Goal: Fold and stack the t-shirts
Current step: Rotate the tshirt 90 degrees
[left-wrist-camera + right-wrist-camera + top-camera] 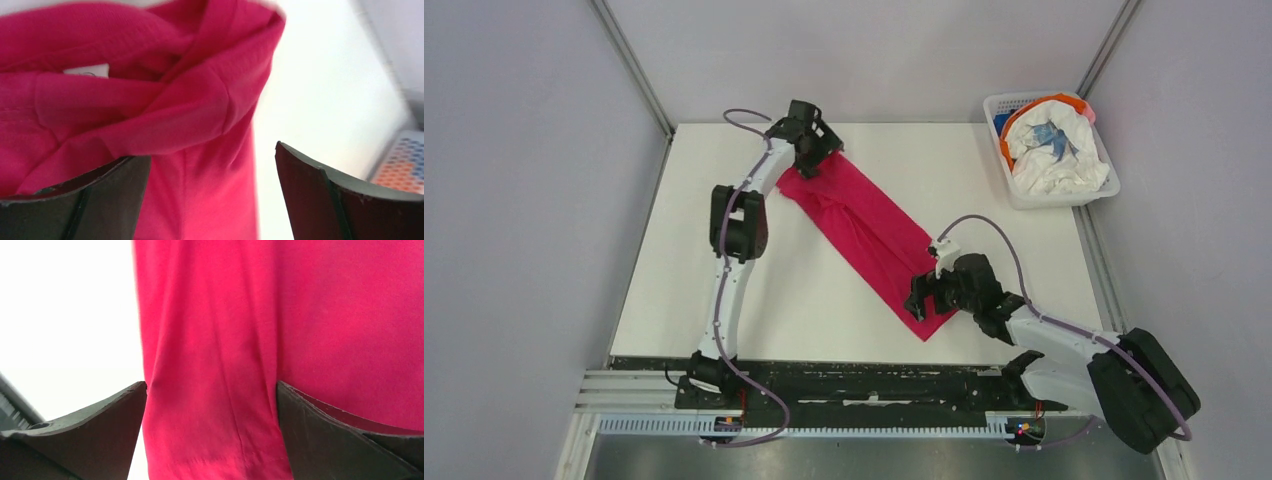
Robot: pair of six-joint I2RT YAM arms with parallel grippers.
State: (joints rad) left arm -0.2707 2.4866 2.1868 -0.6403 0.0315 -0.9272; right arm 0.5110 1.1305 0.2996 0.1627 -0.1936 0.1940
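The magenta-red t-shirt (864,230) lies as a long narrow strip, slanting from the far left to the near right of the table. My left gripper (816,160) is at its far collar end, jaws open over the bunched cloth (150,100). The white neck tag (87,71) shows there. My right gripper (921,300) is at the near hem end, jaws open with the hem (210,390) between the fingers. A white t-shirt with blue print (1059,150) lies in the basket, with orange (1006,150) and blue cloth (1001,122) under it.
The white plastic basket (1064,198) stands at the far right corner of the white table (724,280). Grey walls close in the left, back and right. A black rail (854,385) runs along the near edge by the arm bases.
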